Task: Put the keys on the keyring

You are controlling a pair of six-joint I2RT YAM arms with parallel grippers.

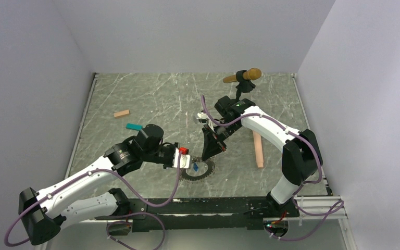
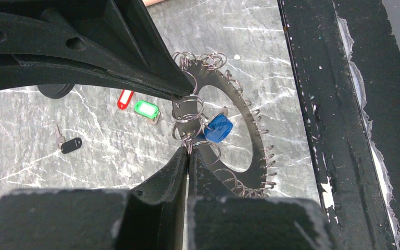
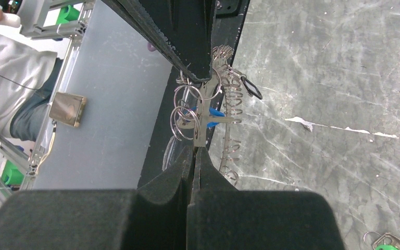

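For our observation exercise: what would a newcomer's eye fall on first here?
The dark keyring, fringed with wire loops, is held up over the table, left and right jaws pinched shut on it. A blue tag hangs on it; a red tag and a green tag lie loose on the table.

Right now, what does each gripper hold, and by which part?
Left gripper: a wire ring at the keyring's edge. Right gripper: the keyring's flat metal band by the blue tag.
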